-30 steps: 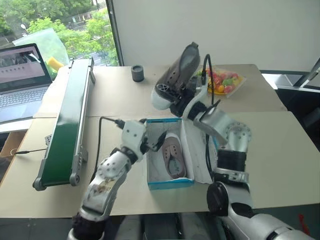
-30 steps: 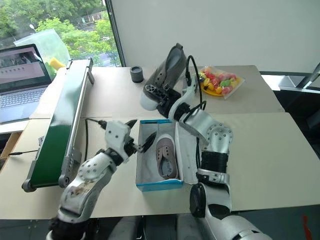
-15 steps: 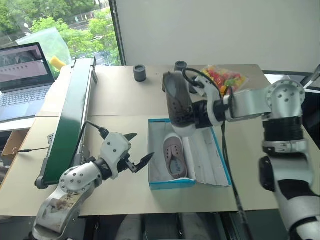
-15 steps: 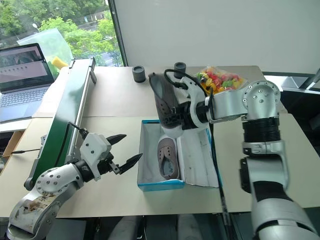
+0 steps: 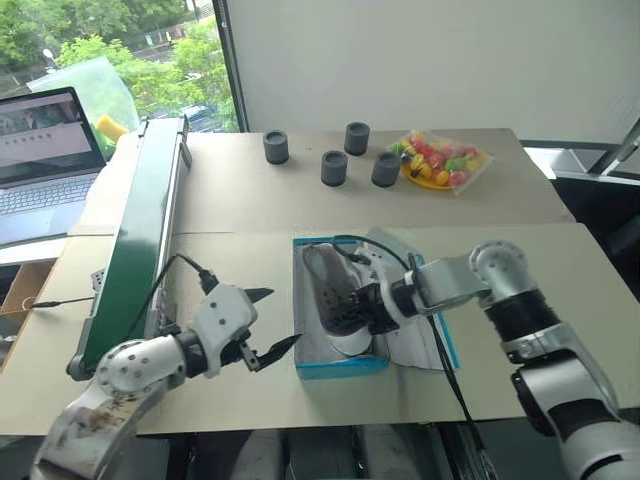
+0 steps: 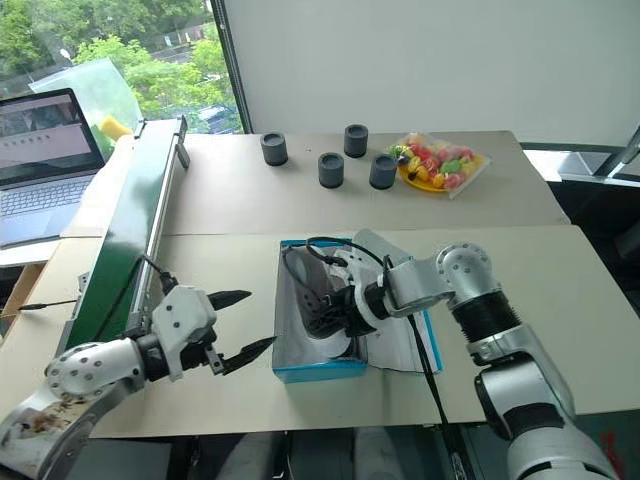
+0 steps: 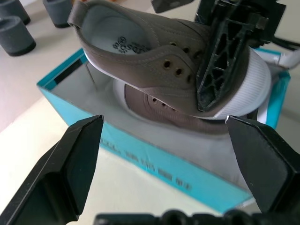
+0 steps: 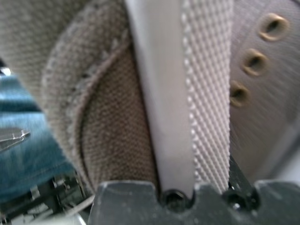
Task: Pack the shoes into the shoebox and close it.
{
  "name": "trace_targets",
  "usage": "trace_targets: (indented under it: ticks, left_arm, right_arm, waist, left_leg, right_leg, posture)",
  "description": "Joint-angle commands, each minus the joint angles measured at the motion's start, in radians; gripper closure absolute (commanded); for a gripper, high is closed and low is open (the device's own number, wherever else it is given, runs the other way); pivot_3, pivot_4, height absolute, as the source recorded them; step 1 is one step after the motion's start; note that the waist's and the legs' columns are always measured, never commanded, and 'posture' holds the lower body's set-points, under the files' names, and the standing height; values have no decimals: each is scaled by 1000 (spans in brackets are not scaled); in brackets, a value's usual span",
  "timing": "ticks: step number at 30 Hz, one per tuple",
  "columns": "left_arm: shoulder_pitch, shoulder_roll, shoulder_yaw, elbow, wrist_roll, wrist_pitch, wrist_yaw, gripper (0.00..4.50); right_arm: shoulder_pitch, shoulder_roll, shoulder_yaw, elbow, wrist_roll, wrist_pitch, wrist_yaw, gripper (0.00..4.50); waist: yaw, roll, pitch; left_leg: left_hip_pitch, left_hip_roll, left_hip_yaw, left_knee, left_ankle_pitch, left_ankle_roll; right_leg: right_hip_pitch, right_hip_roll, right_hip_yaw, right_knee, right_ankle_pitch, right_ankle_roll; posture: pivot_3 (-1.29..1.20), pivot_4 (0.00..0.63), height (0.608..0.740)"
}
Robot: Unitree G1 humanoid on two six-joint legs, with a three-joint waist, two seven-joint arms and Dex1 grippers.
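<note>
Shoebox of turquoise card, one in number, sits open on the desk near its front edge, white inside, with its flap lid lying flat on the robot's right. Largest beside it is one long green conveyor belt running along the desk's left side, then one open laptop at the far left. Two grey-taupe shoes are in play: the held shoe is tilted over the box's opening, heel toward the far end, and the packed shoe already lies on the box floor beneath it. The right gripper has its jaws closed on the held shoe's side near the toe, reaching in from the lid side. The left gripper hovers just left of the box, its jaws spread wide and holding nothing. Farther back stand four small dark cylinders in a loose row, and one bag of bright sweets to their right. The left wrist view shows the lower shoe and the pale toe of the held one, which the head views largely hide; the right wrist view gives the shoe's woven cloth and eyelets at close range.
</note>
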Motion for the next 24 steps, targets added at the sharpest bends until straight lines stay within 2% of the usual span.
trace_targets:
  ticks: [1,6,9,18,24]
  left_arm:
    - [24,41,71,-42,-22,-28,-38,19]
    - [8,38,55,-81,-34,-7,-20,19]
    - [5,40,58,-94,-45,3,-14,19]
    - [-20,41,41,-75,-40,-6,-14,19]
    - [-17,33,33,-80,-37,-7,0,19]
  right_arm:
    - [59,125,-105,-77,26,-92,-185,3383]
    - [161,270,-194,-137,26,-173,-473,3383]
    - [186,245,-182,-129,26,-145,-543,3383]
    - [90,147,-33,-56,26,-9,-389,3383]
    - [-75,152,-12,90,26,18,-333,3383]
  waist:
    - [-1,-2,-1]
    - [-4,-2,-2]
    - [-3,-2,-2]
    - [-1,-2,-2]
    - [-4,-2,-2]
  left_leg:
    - [0,1,0,0,0,0]
    - [1,4,0,0,0,0]
    - [4,4,0,0,0,0]
    - [5,4,2,-1,0,0]
    - [5,5,3,-1,0,0]
  right_leg:
    - [0,0,0,0,0,0]
    - [1,1,0,0,0,0]
    - [2,2,1,0,0,0]
    - [3,2,1,-1,0,-1]
    - [3,4,2,-1,1,-1]
  posture:
    - [0,150,740]
    - [0,150,740]
    - [0,150,740]
    - [0,150,740]
    - [0,150,740]
